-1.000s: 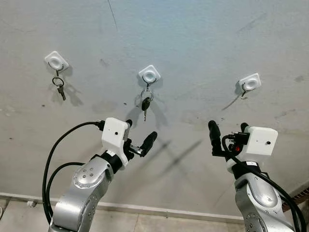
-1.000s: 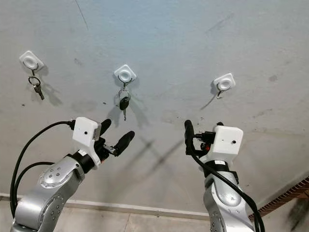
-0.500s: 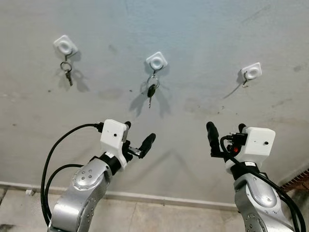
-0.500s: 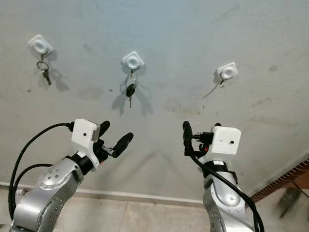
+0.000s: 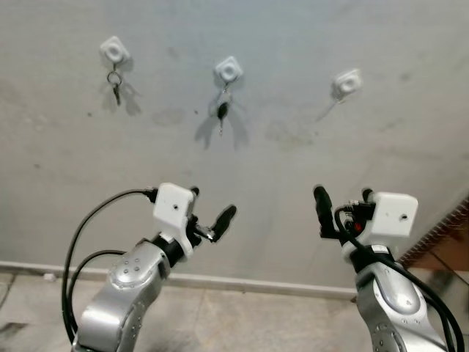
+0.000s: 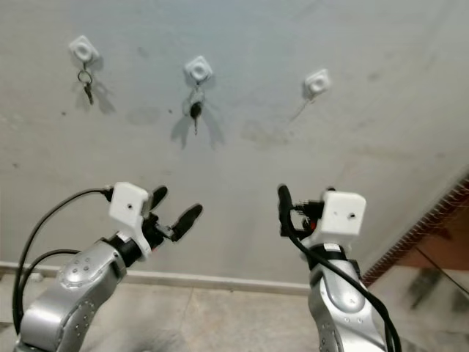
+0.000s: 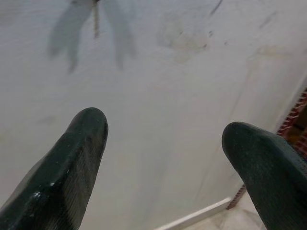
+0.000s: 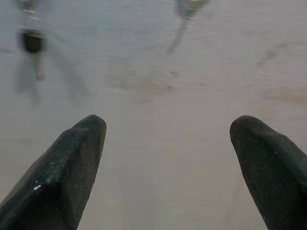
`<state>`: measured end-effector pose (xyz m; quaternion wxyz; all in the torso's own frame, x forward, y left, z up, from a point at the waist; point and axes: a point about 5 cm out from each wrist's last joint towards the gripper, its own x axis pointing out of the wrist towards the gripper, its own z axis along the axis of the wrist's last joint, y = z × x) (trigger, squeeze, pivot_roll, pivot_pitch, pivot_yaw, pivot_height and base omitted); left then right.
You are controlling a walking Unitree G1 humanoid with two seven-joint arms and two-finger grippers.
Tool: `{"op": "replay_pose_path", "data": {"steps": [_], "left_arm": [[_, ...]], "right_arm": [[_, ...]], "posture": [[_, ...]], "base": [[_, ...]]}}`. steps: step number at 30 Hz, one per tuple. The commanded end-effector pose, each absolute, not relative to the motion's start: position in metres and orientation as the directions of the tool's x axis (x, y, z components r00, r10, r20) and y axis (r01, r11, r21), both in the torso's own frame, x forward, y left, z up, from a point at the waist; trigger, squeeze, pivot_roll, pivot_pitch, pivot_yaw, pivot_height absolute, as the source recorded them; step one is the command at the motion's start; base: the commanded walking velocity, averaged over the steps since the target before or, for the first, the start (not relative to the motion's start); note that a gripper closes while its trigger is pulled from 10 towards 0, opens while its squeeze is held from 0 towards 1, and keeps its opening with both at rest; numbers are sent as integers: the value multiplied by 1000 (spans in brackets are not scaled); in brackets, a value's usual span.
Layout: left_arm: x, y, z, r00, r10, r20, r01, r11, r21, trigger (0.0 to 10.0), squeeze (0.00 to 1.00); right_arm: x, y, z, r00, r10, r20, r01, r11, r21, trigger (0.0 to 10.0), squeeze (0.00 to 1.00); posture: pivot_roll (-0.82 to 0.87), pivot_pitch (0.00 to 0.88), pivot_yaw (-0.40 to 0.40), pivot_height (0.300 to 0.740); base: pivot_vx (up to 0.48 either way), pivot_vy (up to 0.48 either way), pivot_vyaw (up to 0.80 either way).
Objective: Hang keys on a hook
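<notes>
Three white hooks sit in a row on the grey wall: a left hook (image 5: pixel 114 50), a middle hook (image 5: pixel 229 69) and a right hook (image 5: pixel 347 82). A small key on a ring (image 5: pixel 115 82) hangs from the left hook. A black-headed key (image 5: pixel 221 111) hangs from the middle hook, also seen blurred as the black key (image 8: pixel 32 42). The right hook carries nothing. My left gripper (image 5: pixel 211 205) is raised low before the wall, open and holding nothing. My right gripper (image 5: pixel 344 202) is held up at the same height, open and holding nothing. Both are well below the hooks.
A pale skirting board (image 5: pixel 242 282) runs along the foot of the wall above a tiled floor (image 5: pixel 242 323). A red brick edge (image 6: pixel 432 220) shows at the far right, where the wall ends.
The camera has drawn back from the wall, so the hooks look smaller and higher and more of the brick edge has come into view. Both arms keep their pose with fingers apart.
</notes>
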<state>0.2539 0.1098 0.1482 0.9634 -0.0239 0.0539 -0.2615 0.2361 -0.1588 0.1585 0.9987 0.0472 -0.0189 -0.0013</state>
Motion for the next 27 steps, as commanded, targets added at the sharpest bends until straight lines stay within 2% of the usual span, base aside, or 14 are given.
{"op": "replay_pose_path", "data": {"steps": [1,10,19,27], "left_arm": [[254,107,147,853,-513,-94,507,858,-76,10000,0],[262,101,148,835,-544,-82,540,839,-68,10000,0],[269,95,147,778,-618,-113,618,785,-40,10000,0],[270,89,141,766,-632,-118,630,775,-61,10000,0]], "right_arm": [[237,-161,158,999,-4,32,1,996,87,10000,0],[248,-166,156,997,-49,65,44,995,87,10000,0],[251,-163,147,993,-97,73,89,990,113,10000,0],[250,-166,144,993,-98,71,91,991,97,10000,0]], "posture": [[95,12,-90,740],[118,0,-38,740],[135,0,30,740],[106,0,2,740]], "base": [[-251,0,0],[0,0,0],[0,0,0],[0,0,0]]}}
